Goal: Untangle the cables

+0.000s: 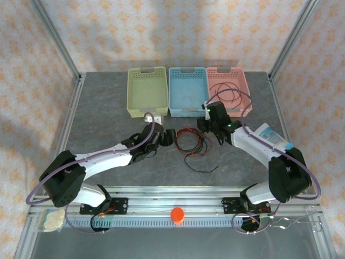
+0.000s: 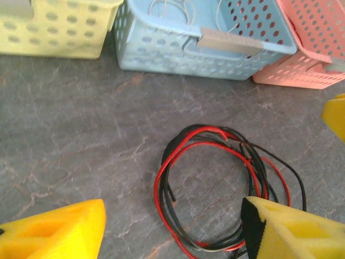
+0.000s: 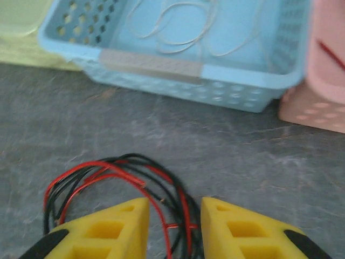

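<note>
Grey tabletop (image 1: 108, 108) is seen carrying the red-and-black cables (image 2: 210, 183), coiled between the widely spread fingers of the left pincer (image 2: 172, 232). The right pincer (image 3: 175, 221) (parted narrowly, nothing clamped) is held well above the table.

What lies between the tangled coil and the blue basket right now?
Nothing. In the left wrist view the stretch from the coil up to the blue basket is bare grey table. The right wrist view agrees.
</note>
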Robot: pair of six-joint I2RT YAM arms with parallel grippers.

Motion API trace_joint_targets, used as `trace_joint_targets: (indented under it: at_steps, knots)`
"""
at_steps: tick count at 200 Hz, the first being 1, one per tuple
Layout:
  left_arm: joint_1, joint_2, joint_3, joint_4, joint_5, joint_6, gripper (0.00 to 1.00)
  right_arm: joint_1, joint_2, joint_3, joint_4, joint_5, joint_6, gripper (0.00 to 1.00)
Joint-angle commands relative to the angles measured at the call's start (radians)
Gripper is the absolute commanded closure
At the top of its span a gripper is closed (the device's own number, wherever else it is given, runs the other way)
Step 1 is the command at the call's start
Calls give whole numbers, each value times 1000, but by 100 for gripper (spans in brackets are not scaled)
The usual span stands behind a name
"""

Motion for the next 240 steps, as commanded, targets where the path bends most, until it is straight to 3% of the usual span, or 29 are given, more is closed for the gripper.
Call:
trace_joint_targets:
  at_steps: [1,49,125,191,240]
  knots:
    - [-3,-34,-58,120,33,-96,32,22,31,-7,61,-53,-92,68]
    - [20,-34,-154,287,100,-167,33,38,138,25,97,-137,-212,66]
    - [145,-87,-292,462,225,-234,33,38,284,109,111,-184,-337,54]
    - [175,-87,-309,475,266,-229,33,31,396,189,74,-220,-410,25]
    - [177,-70,-303,482,276,-226,33,16,464,239,56,-274,-428,27]
